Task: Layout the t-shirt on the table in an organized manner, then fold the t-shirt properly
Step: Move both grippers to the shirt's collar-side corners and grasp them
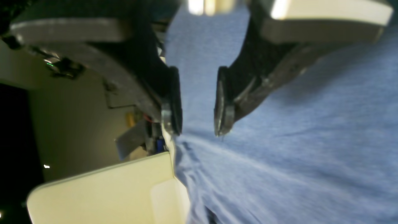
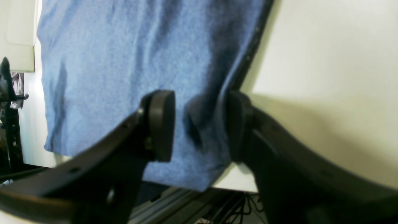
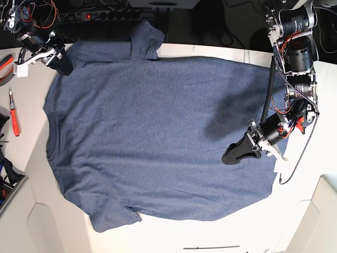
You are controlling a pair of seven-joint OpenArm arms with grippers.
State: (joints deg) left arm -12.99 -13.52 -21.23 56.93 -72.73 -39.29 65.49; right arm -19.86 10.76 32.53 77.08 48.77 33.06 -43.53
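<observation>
From the base view I see the t-shirt [image 3: 152, 137] spread nearly flat over the table [image 3: 37, 158], plain blue side up, its collar edge toward 9 o'clock and its hem toward 3 o'clock. One sleeve reaches over the far table edge at 12 o'clock; the other lies at about 7 o'clock. A few soft wrinkles cross the chest area. My left gripper [image 3: 230, 155] sits at about 4 o'clock of the garment, over the cloth near the hem. In the left wrist view this gripper [image 1: 197, 115] has its jaws moderately parted, with only flat fabric [image 1: 279, 155] visible in the gap between them and nothing pinched; whether the tips touch the cloth I cannot tell. My right gripper [image 3: 62, 63] is at 10 o'clock, at the shoulder corner near the far sleeve. In the right wrist view its jaws [image 2: 199, 127] stand wide apart, straddling a corner of the fabric [image 2: 130, 62] that hangs past the table edge; the pads flank the cloth without closing on it. A red-handled screwdriver [image 3: 14, 113] lies on the table at 9 o'clock, apart from the shirt.
</observation>
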